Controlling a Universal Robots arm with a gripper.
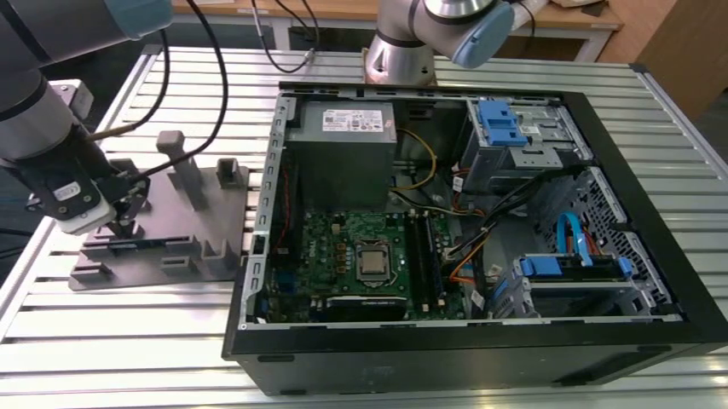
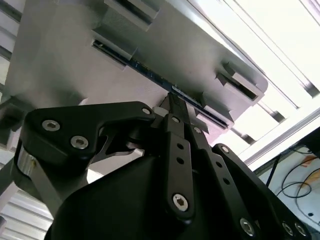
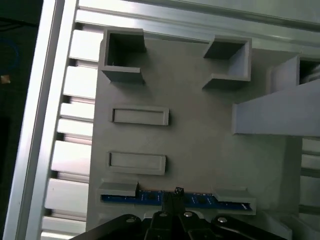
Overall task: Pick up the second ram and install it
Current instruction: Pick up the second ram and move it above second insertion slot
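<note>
Gripper (image 2: 172, 102) first: I have it straight down over the grey tray (image 3: 200, 140), its fingers drawn in close together at the second ram (image 3: 210, 201) at about mid-length, which I read as not clamped on the strip. The strip stands on edge in the tray's end slot, not yet lifted clear. Its long axis runs along the line in which the fingers open and close, so they do not grip across it, with roughly equal lengths of blue board out to either side. Beyond it I see two shallow rectangular pockets (image 3: 140, 116) and two open-sided square ones (image 3: 227, 57), all with nothing in them. The tray rests on the slatted metal tabletop (image 1: 114, 341), toward the exterior view's left. Just beside it, to the exterior view's right, the opened computer case (image 1: 455, 362) lies on its side holding the green motherboard (image 1: 341, 234). The long dark memory slots (image 1: 424, 256) beside the processor run near to far in that view, roughly across the line the strip lies on in the tray. I cannot tell whether any slot is already filled.
</note>
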